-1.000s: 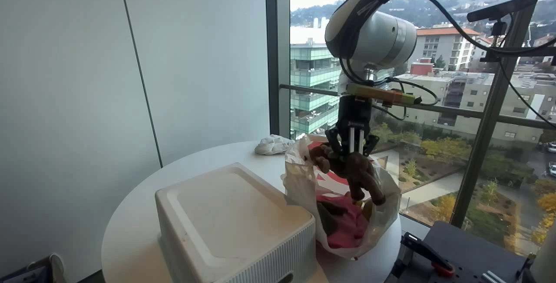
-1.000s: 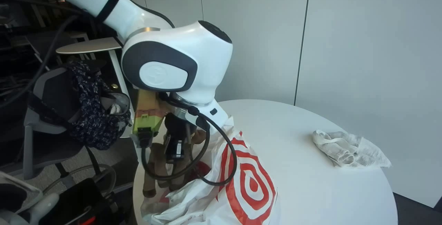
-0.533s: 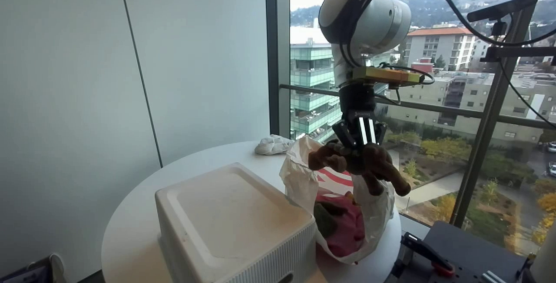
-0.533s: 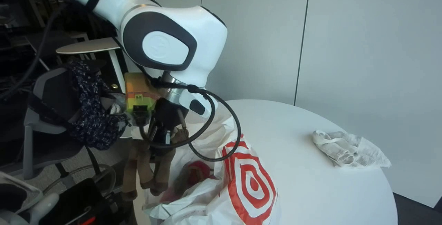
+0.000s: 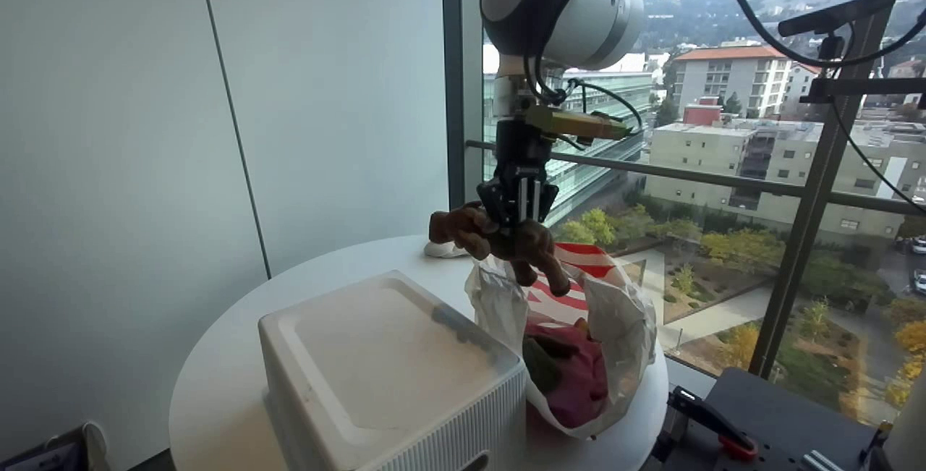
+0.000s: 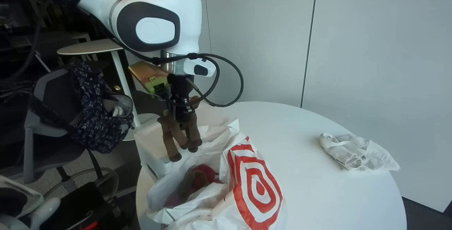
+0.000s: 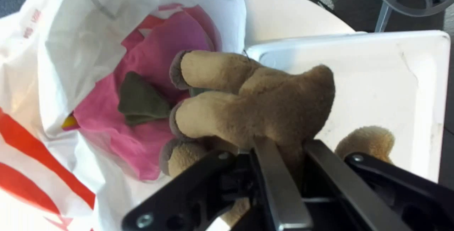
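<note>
One brown plush toy (image 7: 276,117) is up in the air here, and the gripper (image 5: 515,225) has its jaws clamped on the toy's middle. In the wrist view I count three grey-tipped feet, pointing toward the one shopping bag (image 6: 256,187), white plastic with red rings. The toy hangs above the shopping bag's mouth and the edge of the one white box (image 5: 391,355), which stands just beside it. Inside the shopping bag I make out one pink piece (image 7: 142,149), with a dark green flap (image 7: 140,99) lying on it; what they belong to is hard to tell. One crumpled white cloth (image 6: 356,152) lies well apart, on the same round table (image 6: 325,194). Farther back are one chair (image 6: 58,95), one patterned dark backpack (image 6: 95,124) slung on it, and a second table (image 6: 90,47). The arm (image 6: 152,21) extends from the upper left in an exterior view, bends at its thick white joint, and points its wrist nearly straight down, with the gripper lowermost.
</note>
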`<action>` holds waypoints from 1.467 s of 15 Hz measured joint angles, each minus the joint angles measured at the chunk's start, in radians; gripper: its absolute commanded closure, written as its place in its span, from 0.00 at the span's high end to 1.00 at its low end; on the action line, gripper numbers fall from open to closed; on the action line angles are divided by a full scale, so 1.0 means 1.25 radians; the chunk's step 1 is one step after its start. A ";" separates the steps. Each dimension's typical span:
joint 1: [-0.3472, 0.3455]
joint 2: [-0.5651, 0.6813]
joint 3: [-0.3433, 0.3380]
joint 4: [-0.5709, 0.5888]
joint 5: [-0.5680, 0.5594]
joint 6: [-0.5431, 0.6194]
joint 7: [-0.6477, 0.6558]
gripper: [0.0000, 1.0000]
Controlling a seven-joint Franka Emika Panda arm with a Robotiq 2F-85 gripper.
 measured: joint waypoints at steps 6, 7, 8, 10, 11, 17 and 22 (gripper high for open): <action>0.051 0.116 0.053 0.115 -0.063 0.249 0.004 0.11; 0.056 0.146 0.059 0.133 -0.085 0.288 0.009 0.11; 0.059 0.179 0.062 0.149 -0.110 0.323 0.020 0.11; 0.066 0.258 0.063 0.179 -0.156 0.385 0.044 0.11; 0.071 0.297 0.063 0.195 -0.177 0.410 0.058 0.11; 0.127 0.460 0.048 0.280 -0.262 0.497 0.122 0.40; 0.130 0.459 0.048 0.306 -0.217 0.464 0.123 0.69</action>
